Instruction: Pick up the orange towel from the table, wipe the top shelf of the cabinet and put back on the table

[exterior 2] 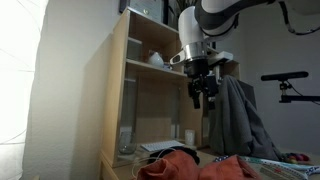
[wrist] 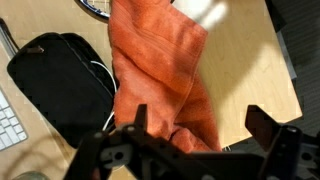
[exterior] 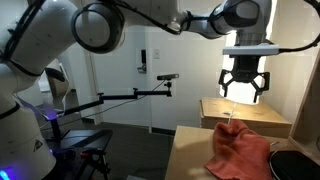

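My jaws hang wide apart and empty above the orange towel [wrist: 160, 70]. It lies crumpled on the tabletop [wrist: 250, 70], just beside a black bag [wrist: 60, 85]. If I descend off-centre, I may pinch only a loose fold that slips, or bump the bag.

This looks like an office or a lab room. A white keyboard [wrist: 8, 120] lies on the table [wrist: 255, 70] at nine o'clock in the wrist view, next to a black bag [wrist: 60, 75]. In an exterior view, a camera [exterior: 167, 77] sits on a long pole [exterior: 110, 97] near the middle, with a door [exterior: 130, 85] behind it. In an exterior view, a wood cabinet [exterior 2: 120, 100] stands at nine o'clock and a grey coat [exterior 2: 238, 115] hangs at three o'clock.
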Robot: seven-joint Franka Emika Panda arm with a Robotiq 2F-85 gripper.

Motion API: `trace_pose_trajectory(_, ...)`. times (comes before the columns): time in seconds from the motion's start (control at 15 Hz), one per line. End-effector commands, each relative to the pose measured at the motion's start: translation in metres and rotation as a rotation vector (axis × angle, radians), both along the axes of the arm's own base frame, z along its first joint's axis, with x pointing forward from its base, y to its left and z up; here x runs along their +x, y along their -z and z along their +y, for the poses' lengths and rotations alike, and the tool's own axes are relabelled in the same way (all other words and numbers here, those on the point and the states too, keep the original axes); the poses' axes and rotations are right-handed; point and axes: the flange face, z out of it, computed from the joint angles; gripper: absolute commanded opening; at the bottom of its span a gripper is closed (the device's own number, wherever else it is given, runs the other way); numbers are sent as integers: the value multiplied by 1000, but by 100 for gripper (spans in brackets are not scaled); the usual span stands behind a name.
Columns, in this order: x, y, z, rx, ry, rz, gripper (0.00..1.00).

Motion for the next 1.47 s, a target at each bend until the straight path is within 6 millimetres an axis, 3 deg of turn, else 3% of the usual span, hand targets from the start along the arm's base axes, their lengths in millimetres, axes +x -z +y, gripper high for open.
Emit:
trace_pose_trajectory(0.0,4,17,-2,-43,-8,37,100)
trace_pose_trajectory(0.4,3,41,-5,-28,10,71,100)
trace_pose_trajectory(1.4,3,42,-5,-25,8,73,100)
